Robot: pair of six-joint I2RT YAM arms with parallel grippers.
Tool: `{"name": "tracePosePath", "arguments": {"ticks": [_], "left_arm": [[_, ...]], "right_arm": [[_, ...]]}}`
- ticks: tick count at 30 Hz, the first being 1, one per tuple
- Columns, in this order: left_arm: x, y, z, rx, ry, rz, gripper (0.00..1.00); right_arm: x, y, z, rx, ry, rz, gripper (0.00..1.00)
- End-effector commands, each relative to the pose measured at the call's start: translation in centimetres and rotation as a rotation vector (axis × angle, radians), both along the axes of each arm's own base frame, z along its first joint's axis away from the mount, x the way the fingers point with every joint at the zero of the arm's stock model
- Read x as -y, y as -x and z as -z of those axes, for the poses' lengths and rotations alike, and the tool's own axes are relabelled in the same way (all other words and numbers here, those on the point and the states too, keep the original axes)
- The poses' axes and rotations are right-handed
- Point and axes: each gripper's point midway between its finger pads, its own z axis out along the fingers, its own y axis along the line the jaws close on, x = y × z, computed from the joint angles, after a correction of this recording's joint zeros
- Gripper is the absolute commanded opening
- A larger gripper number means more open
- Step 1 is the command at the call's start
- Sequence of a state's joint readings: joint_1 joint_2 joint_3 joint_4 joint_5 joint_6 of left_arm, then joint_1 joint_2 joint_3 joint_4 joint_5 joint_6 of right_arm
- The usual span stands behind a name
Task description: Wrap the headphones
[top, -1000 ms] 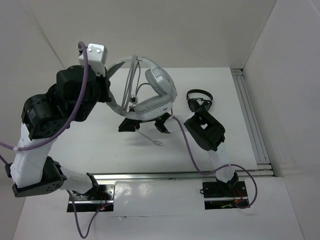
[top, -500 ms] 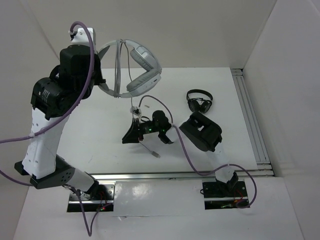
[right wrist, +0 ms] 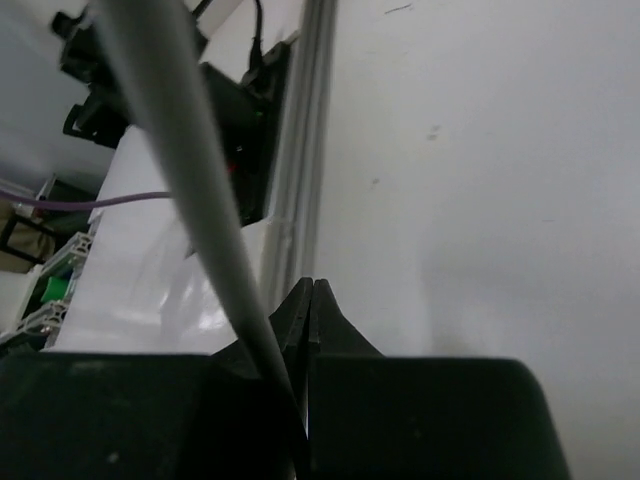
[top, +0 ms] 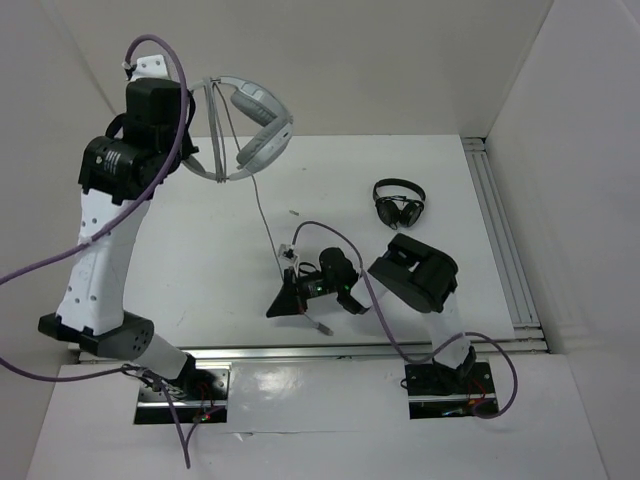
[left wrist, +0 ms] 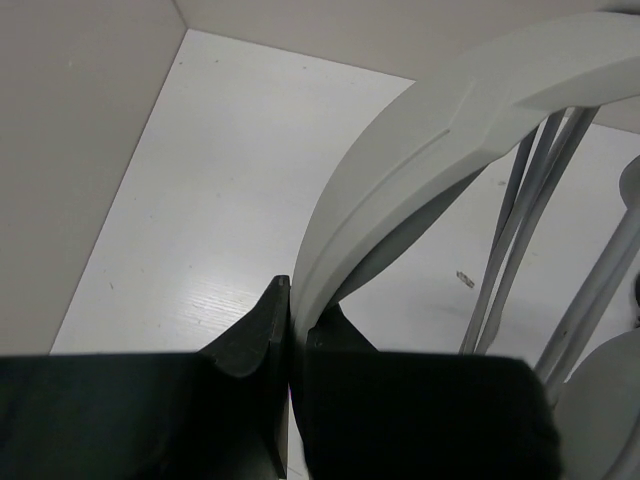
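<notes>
The light grey headphones [top: 252, 118] hang high at the back left. My left gripper [top: 196, 165] is shut on their wide headband [left wrist: 420, 170], which fills the gap between the jaws in the left wrist view [left wrist: 296, 300]. Several turns of the thin grey cable cross the headband's arc. From the cups the cable [top: 262, 215] drops to my right gripper [top: 300, 303], low near the table's front. The right jaws [right wrist: 312, 285] are shut, and the cable [right wrist: 190, 170] runs slanting down into them. The cable's plug end [top: 322, 327] lies just past the gripper.
Small black headphones [top: 399, 202] lie on the table at the right. A metal rail [top: 500, 230] runs along the right wall and another rail [top: 350, 350] along the front. A tiny scrap [top: 293, 212] sits mid-table. Walls close in on three sides.
My left arm has carried the headphones down and toward the back left. The right gripper has moved toward the front rail and closed on the cable, which now hangs stretched between them.
</notes>
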State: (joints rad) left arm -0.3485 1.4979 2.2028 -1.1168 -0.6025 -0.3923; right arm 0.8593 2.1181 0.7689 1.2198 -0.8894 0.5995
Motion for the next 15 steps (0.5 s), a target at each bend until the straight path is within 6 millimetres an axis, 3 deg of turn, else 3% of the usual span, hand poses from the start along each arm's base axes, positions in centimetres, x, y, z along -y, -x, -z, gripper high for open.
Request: {"name": "tracePosePath", "arguments": {"ticks": [1, 2, 3, 4, 5, 7, 10, 11, 12, 14, 15], "left_arm": [[-1.1, -4.3, -1.0, 0.135, 0.122, -0.138, 0.0], [-1.4, -5.0, -0.3, 0.12, 0.118, -0.161, 0.0], [-2.5, -5.7, 0.1, 0.118, 0.12, -0.208, 0.0], [-2.8, -6.3, 1.1, 0.095, 0.128, -0.232, 0.0], [-2.8, -7.5, 2.6, 0.058, 0.131, -0.243, 0.0], [-3.0, -8.6, 4.4, 0.02, 0.152, -0.269, 0.0], [-3.2, -9.7, 8.3, -0.066, 0.102, -0.332, 0.0], [-3.4, -9.7, 9.4, -0.096, 0.085, -0.354, 0.0], [-3.6, -9.5, 11.1, -0.14, 0.06, -0.364, 0.0], [-3.5, -9.9, 13.5, -0.18, 0.053, -0.373, 0.0], [-3.6, -9.6, 15.7, -0.232, 0.022, -0.369, 0.0]], "right_arm": [[-0.5, 2.6, -4.9, 0.176, -0.087, -0.025, 0.0], [-0.4, 3.3, -5.0, 0.189, -0.07, -0.027, 0.0], [-0.1, 3.8, -3.6, 0.198, 0.013, -0.028, 0.0], [-0.3, 5.5, -3.3, 0.211, 0.04, -0.053, 0.0], [-0.3, 6.1, -4.3, 0.241, 0.045, -0.052, 0.0], [-0.5, 7.7, -3.9, 0.251, 0.116, -0.091, 0.0], [-0.5, 9.0, -5.6, 0.296, 0.148, -0.123, 0.0], [-0.5, 9.9, -7.7, 0.336, 0.118, -0.129, 0.0], [0.0, 9.9, -7.6, 0.346, 0.171, -0.105, 0.0], [0.0, 10.0, -10.2, 0.421, 0.151, -0.097, 0.0], [0.3, 10.4, -12.3, 0.458, 0.131, -0.089, 0.0]]}}
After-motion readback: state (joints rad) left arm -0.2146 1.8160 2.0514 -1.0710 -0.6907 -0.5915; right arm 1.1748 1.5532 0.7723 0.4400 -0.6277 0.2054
